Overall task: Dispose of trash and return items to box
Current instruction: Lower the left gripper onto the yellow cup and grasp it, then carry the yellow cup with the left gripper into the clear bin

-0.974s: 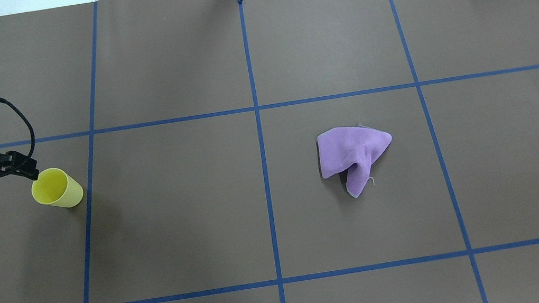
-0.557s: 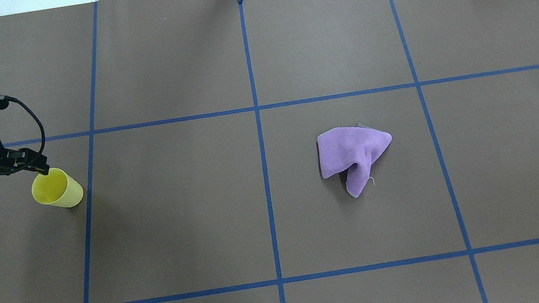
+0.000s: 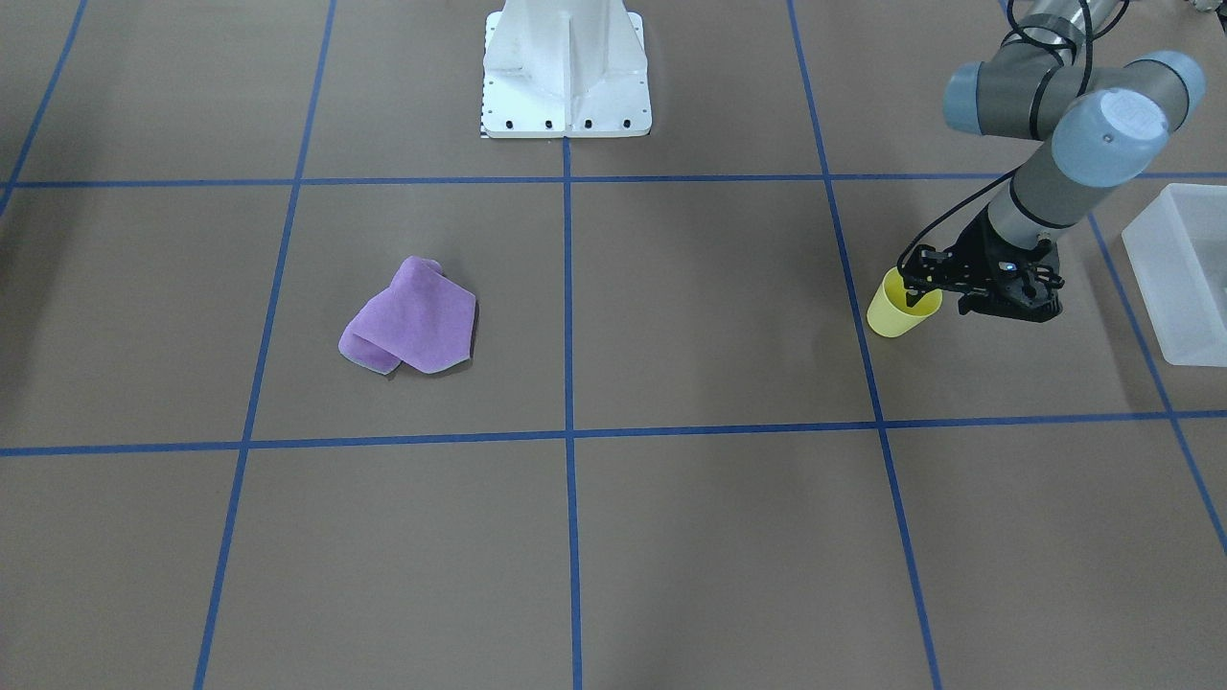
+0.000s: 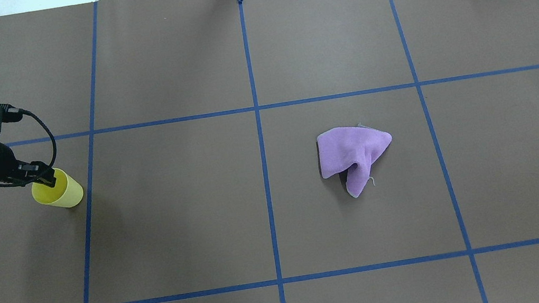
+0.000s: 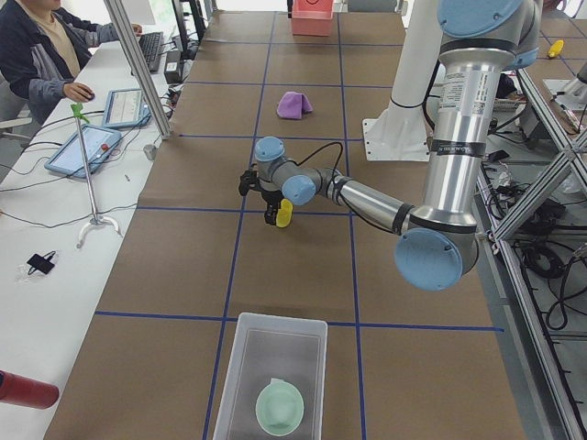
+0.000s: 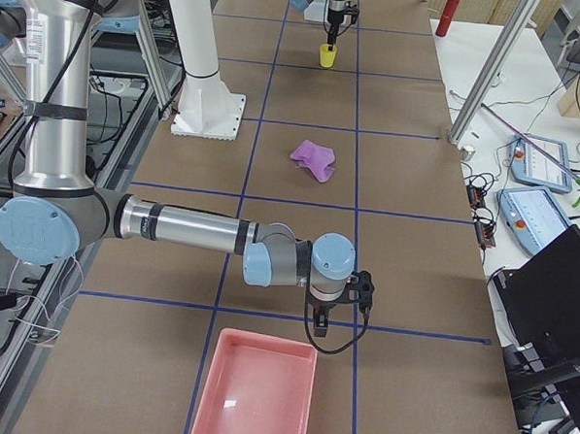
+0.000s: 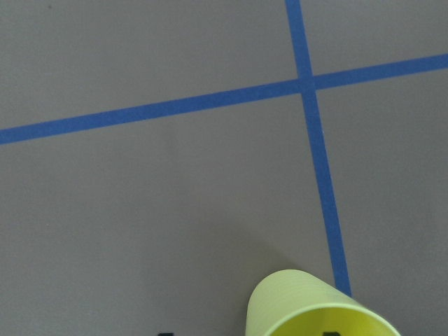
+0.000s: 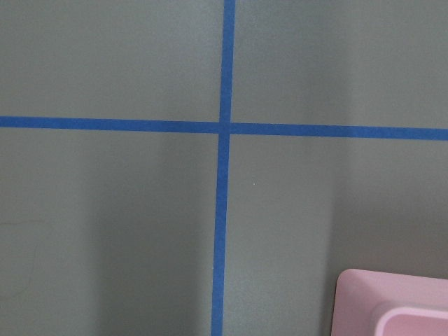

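Yellow cup (image 4: 60,190) stands upright, mouth up, on the brown-papered table (image 4: 177,213) at the left edge of the overhead view, just left of a blue tape line. In the front-facing view the cup (image 3: 896,311) sits at the right, with the translucent box (image 3: 1189,278) farther right, cut by the frame edge and well apart from it.

The left gripper (image 4: 46,179) hangs over the cup's rim with its jaws spread. In the left wrist view two dark fingertips (image 7: 334,333) peek in at the bottom edge, one inside the cup (image 7: 308,308) and the other outside its wall, so the jaws straddle the rim without pinching it.

In the exterior left view the box (image 5: 275,353) lies at the bottom of the frame, and the mint-green bowl (image 5: 280,408) rests inside it near the lower end.

A crumpled purple cloth (image 4: 353,155) lies right of centre in the overhead view, far from the cup.

The right gripper (image 6: 320,324) points down in the lower middle of the exterior right view, just above a pink tray (image 6: 252,390). Whether its jaws are spread or pressed together cannot be told.
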Available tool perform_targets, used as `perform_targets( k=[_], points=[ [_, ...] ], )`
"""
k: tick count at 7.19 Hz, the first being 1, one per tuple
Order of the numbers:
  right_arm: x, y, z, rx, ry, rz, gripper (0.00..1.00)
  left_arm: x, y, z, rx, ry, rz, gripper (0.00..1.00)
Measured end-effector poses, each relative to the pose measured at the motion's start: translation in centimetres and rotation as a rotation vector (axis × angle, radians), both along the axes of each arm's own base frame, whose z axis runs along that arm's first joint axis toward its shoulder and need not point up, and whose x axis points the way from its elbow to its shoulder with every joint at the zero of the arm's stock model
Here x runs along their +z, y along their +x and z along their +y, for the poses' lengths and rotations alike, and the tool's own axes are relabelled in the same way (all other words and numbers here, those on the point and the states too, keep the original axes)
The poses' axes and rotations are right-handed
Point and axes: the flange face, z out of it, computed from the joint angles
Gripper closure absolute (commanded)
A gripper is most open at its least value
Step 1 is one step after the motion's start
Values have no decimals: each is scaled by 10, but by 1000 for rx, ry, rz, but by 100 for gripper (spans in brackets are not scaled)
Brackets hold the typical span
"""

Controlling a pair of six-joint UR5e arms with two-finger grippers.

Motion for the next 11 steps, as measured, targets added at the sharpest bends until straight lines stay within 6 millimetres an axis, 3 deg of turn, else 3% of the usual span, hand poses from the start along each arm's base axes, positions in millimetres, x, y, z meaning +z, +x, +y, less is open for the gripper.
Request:
perform_targets(
  k=[3, 5, 6, 8, 9, 11],
  points=[
    [1, 0, 0, 0, -3, -4, 0, 1, 6, 5, 18, -4, -1, 100],
    [1, 0, 1, 0, -5, -6, 0, -12, -6, 6, 49, -6, 50, 100],
    [2, 0, 1, 0, -7, -7, 0, -20, -32, -4, 59, 1, 87, 100],
    [1, -1, 2, 0, -5, -9, 0, -9, -106, -27, 84, 64, 77, 100],
    [0, -1, 2, 0, -4, -9, 0, 8, -151, -39, 106, 107, 43, 100],
    [-1, -1, 2, 0, -2, -9, 0, 68, -253, -58, 151, 174, -21, 100]
  ],
)
